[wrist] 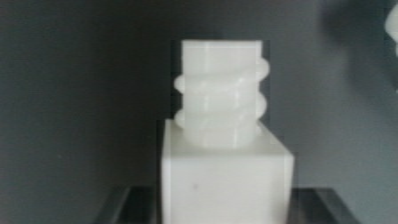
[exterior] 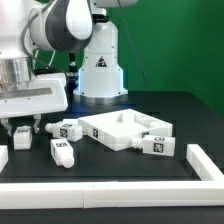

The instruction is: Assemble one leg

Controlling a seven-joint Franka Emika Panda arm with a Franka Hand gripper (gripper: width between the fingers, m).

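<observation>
The arm (exterior: 60, 25) reaches down at the exterior view's left, and its fingers (exterior: 39, 122) point at the black desk (exterior: 120, 168); between them sits the leg (exterior: 22, 133), a small white block with a black-and-white tag on its face; the fingers are opening, clear of the leg's two sides, and hold nothing; the leg's lower end touches the desk. In the wrist view the leg (wrist: 222, 150) fills the middle of the picture; a square white body carries a narrower ribbed peg that ends in a flat top, and the whole stands straight against a dark, blurred background. Just beside the fingers, toward the exterior view's right, a second leg (exterior: 67, 128) lies on the desk, tag showing; a third leg (exterior: 62, 152) lies nearer the camera, apart from both; a fourth leg (exterior: 158, 145) rests against the near right corner of the large white panel (exterior: 120, 127), which lies flat in the middle of the desk; the second leg is close to the panel's left edge. A white rail (exterior: 110, 190) runs along the desk's near edge; the robot's white base (exterior: 100, 65) stands behind the panel, before a green wall.
</observation>
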